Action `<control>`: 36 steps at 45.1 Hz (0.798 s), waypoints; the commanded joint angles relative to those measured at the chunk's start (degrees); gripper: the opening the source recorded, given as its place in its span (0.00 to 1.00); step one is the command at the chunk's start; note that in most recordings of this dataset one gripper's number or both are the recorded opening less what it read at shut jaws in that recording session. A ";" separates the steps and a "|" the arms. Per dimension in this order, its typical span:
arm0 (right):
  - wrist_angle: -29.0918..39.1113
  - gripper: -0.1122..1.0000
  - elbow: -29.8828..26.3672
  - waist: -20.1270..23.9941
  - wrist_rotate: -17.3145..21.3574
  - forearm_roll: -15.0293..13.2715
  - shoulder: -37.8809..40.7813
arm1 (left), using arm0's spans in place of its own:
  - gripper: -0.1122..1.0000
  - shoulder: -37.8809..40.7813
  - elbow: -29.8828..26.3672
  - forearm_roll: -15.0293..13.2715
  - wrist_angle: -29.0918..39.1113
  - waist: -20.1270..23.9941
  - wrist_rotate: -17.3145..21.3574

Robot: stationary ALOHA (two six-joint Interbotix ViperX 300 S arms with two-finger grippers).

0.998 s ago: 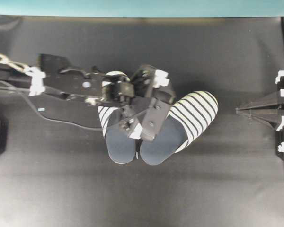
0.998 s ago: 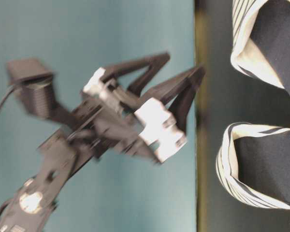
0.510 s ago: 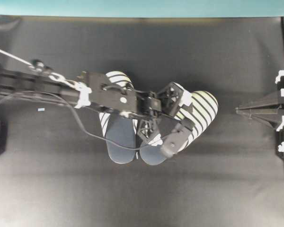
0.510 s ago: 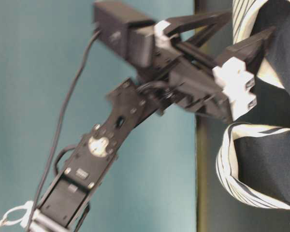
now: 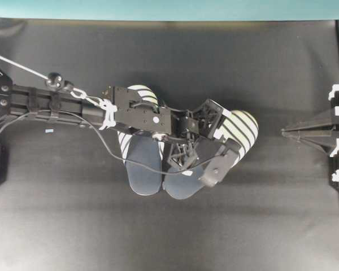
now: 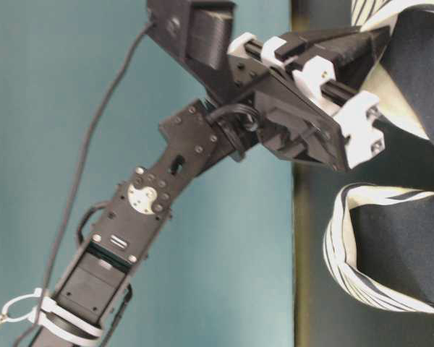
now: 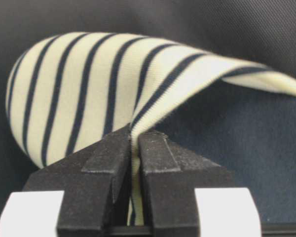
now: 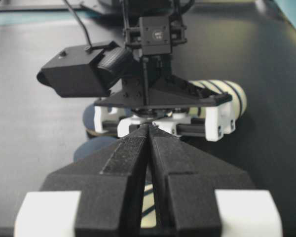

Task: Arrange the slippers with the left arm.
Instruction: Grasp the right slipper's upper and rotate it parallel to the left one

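Striped slipper (image 7: pixel 89 84) upper edge pinched tight in left gripper (image 7: pixel 134 148); lift slightly, drag slowly parallel to 2nd slipper (image 5: pixel 138 141), avoid fabric slipping out.

Landmark: the right slipper (image 5: pixel 240 127), lying on the desk (image 5: pixel 169 237) near its middle in the overhead view.
Left slipper (image 5: pixel 141 164): just beside the landmark on its left, heels close together, toes spread apart.
Left arm (image 5: pixel 73 104): reaches in from the desk's left edge, crossing above the left slipper's toe end.
Left gripper (image 7: pixel 134 143): over the landmark's inner edge; its jaws stand pressed together on the rim of the upper.
Right gripper (image 5: pixel 294 132): well apart from the landmark, at the desk's right edge, jaws together with nothing between them, tip pointing toward the slippers.
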 commanded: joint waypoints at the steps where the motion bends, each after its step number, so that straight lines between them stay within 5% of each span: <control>1: -0.26 0.11 -0.26 -0.26 0.35 0.18 0.26 | 0.11 -2.11 -2.99 0.09 2.72 0.44 -4.57; 11: -0.26 0.11 0.00 -0.26 0.35 0.09 0.26 | 0.11 -4.57 -8.44 0.09 16.88 3.43 -21.71; 20: -0.09 0.11 0.26 -0.26 0.35 0.09 0.18 | 0.11 -8.35 -8.61 0.18 25.66 5.54 -31.99; 36: -0.18 0.11 0.79 -0.26 0.26 0.09 -0.18 | 0.11 -9.32 -4.92 0.18 24.43 6.59 -33.84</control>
